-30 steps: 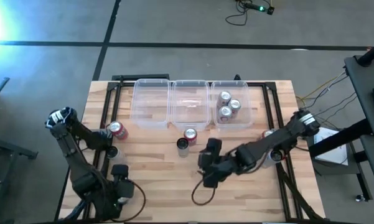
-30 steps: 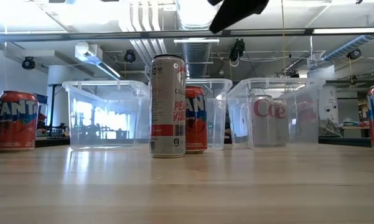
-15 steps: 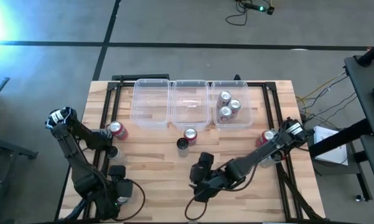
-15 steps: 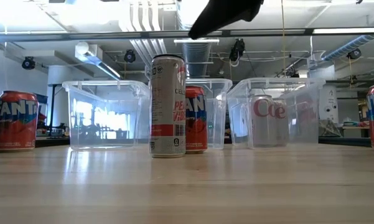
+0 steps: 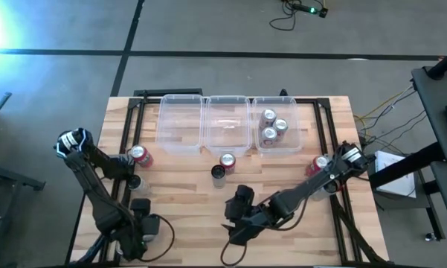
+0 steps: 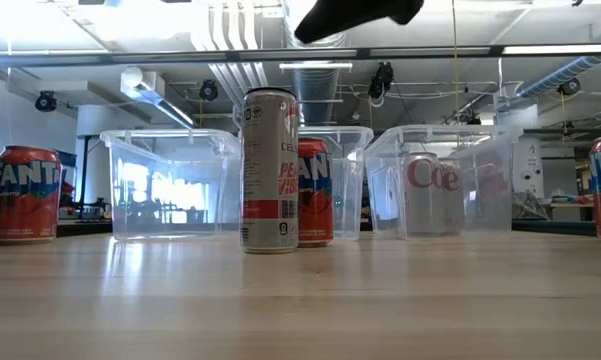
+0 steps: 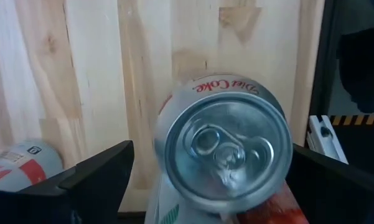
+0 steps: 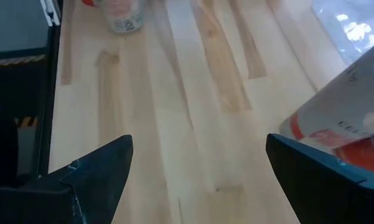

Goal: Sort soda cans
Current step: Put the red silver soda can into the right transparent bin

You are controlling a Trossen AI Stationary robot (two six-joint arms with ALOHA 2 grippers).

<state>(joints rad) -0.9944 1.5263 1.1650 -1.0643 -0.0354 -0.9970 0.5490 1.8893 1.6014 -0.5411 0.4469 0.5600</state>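
Approach step: the left gripper (image 7: 205,180), jaws wide and empty, straddles a silver-topped Diet Coke can (image 7: 221,149) near the table's left edge; closing comes next, by my reading. The right gripper (image 5: 234,223) hangs open, empty. The right clear plastic bin (image 5: 291,141) holds three silver cans (image 5: 271,125); two neighbouring bins (image 5: 204,123) are empty.

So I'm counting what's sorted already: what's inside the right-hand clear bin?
The right bin holds three silver-topped cans; the low view shows a silver Coke label. Anything beneath or behind them is hidden.
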